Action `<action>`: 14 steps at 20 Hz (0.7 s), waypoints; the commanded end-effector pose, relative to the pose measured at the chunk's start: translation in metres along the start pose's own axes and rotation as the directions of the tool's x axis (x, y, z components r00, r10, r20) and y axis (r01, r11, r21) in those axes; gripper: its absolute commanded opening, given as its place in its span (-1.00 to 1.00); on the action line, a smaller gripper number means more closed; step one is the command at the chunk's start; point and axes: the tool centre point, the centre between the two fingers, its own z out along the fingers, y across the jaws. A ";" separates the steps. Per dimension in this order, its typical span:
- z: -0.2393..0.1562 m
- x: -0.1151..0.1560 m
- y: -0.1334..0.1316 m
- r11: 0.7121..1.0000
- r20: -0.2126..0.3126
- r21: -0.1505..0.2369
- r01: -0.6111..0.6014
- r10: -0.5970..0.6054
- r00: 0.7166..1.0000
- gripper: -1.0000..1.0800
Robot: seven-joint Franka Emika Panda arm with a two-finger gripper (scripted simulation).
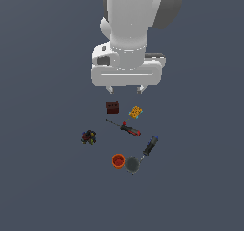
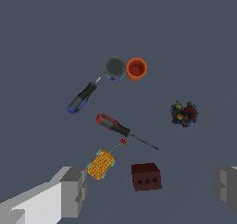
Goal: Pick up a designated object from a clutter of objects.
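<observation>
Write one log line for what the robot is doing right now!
phase: above clutter | tool: open, empty | target: dark red box, untouched | neighbour: yellow-orange block, apart from it

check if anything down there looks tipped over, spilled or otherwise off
Nothing stands out. The orange cup and grey cup stand upright side by side, nothing spilled; the flat yellow-orange bumpy block lies intact beside the dark red box.
</observation>
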 end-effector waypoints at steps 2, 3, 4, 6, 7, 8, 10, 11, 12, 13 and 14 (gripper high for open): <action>0.000 0.000 0.001 1.000 0.000 0.000 -0.002 0.002 1.000 0.92; -0.001 0.000 0.003 1.000 -0.001 -0.001 -0.007 0.007 1.000 0.92; -0.001 0.000 0.006 1.000 -0.001 -0.001 -0.016 0.016 1.000 0.92; -0.004 0.001 0.017 0.999 -0.004 -0.003 -0.042 0.042 0.999 0.92; -0.006 0.001 0.023 0.999 -0.005 -0.005 -0.054 0.054 0.999 0.92; -0.007 0.001 0.027 0.998 -0.006 -0.005 -0.064 0.064 0.998 0.92; -0.010 0.001 0.033 0.997 -0.007 -0.006 -0.074 0.074 0.997 0.92; -0.011 0.001 0.033 0.997 -0.007 -0.006 -0.074 0.074 0.997 0.92; -0.011 0.001 0.033 0.997 -0.007 -0.006 -0.073 0.073 0.997 0.92; -0.010 0.001 0.032 0.997 -0.007 -0.006 -0.072 0.072 0.997 0.92; -0.009 0.001 0.031 0.997 -0.007 -0.006 -0.072 0.072 0.997 0.92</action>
